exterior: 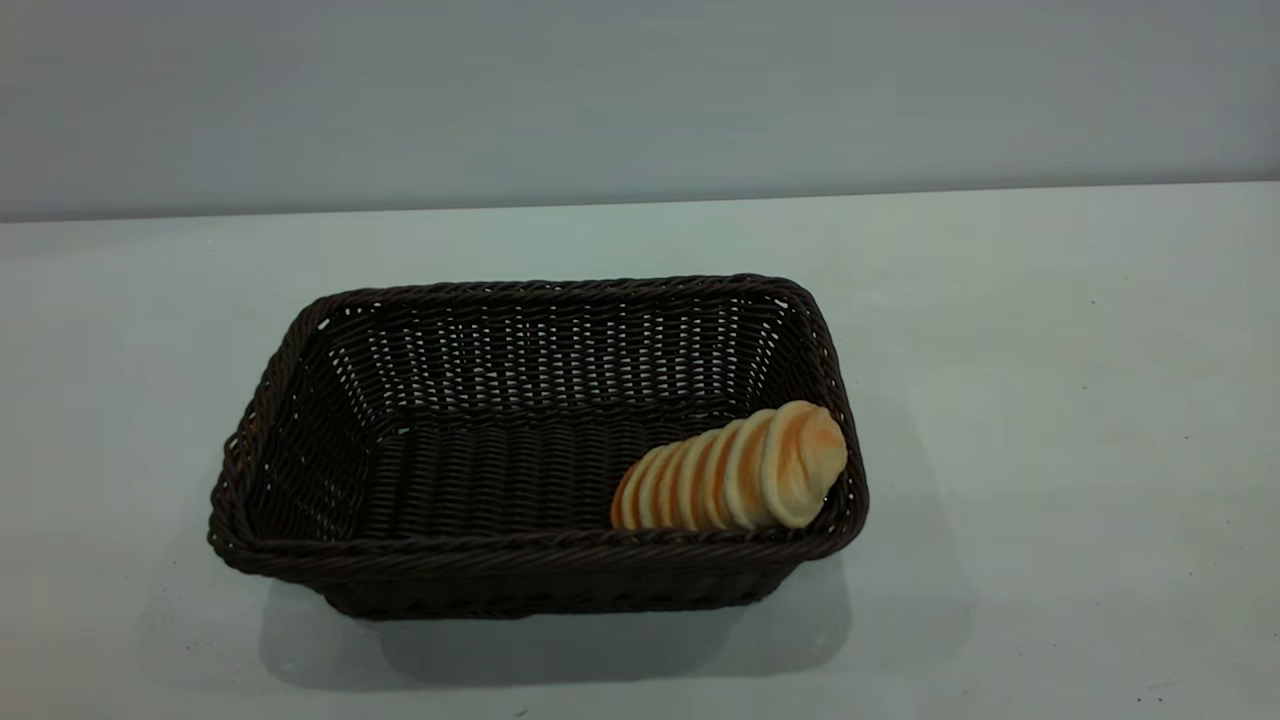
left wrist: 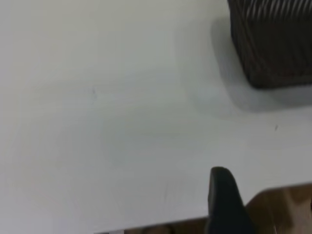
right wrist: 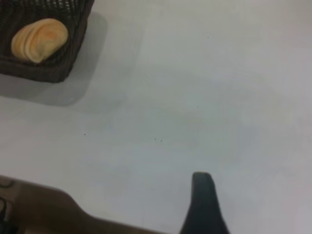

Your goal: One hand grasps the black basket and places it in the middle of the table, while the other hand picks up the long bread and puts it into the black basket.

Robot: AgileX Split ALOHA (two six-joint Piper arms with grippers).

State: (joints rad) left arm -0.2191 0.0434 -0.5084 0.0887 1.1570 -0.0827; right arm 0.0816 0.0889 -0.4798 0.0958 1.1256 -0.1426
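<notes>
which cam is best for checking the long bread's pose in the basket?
Exterior view. It shows the whole long bread lying inside the black basket, its wider end raised against the right wall. Right wrist view catches only the bread's end-on face in a basket corner. Left wrist view shows just a basket corner, no bread.

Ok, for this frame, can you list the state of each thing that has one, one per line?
black basket: upright on the table, open top, holding the bread.
long bread: inside the basket at its right end, leaning tilted against the wall.
table: bearing the basket near its middle.
left gripper: pulled back near the table edge, apart from the basket, holding nothing.
right gripper: pulled back near the table edge, apart from the basket, holding nothing.
</notes>
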